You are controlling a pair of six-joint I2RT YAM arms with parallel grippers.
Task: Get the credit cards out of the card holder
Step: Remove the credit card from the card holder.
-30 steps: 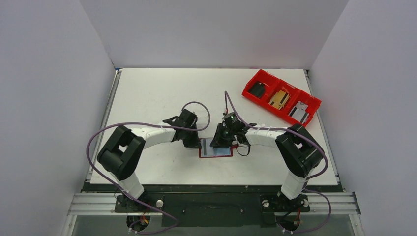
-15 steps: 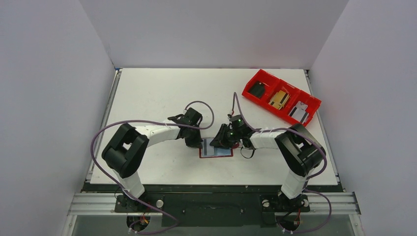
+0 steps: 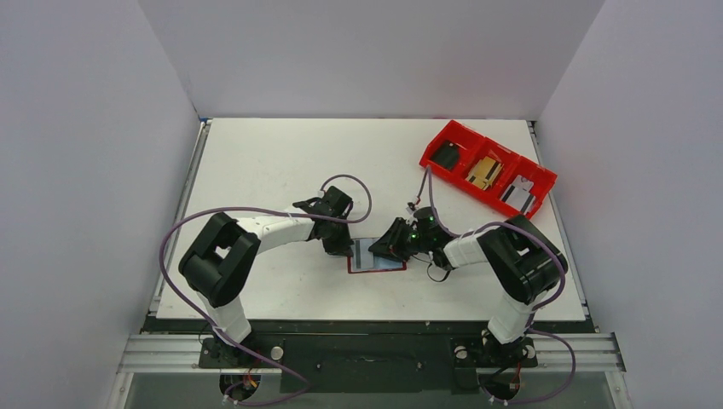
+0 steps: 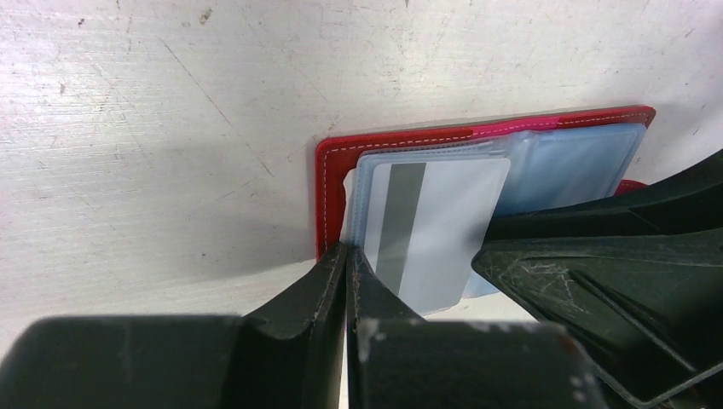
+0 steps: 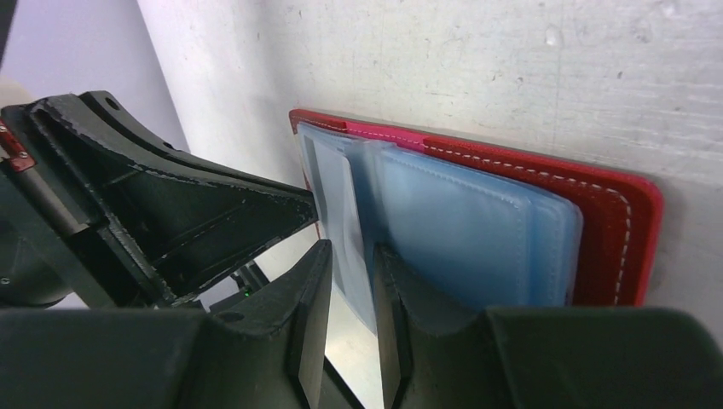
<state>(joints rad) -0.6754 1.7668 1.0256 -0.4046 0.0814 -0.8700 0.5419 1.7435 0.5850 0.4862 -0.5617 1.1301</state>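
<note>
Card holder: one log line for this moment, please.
card holder open flat | left gripper shut at its edge | right gripper straddling striped card, grip unclear

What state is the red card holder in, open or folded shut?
Open. The card holder lies spread on the table, its clear sleeves and a striped card exposed.

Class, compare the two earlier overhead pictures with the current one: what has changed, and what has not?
The right end effector tipped flatter over the card holder as its wrist swung lower and rightward. The left end effector edged slightly toward it. Unchanged: card holder open on the table, right part open around a credit card, left shut, red bin.
</note>
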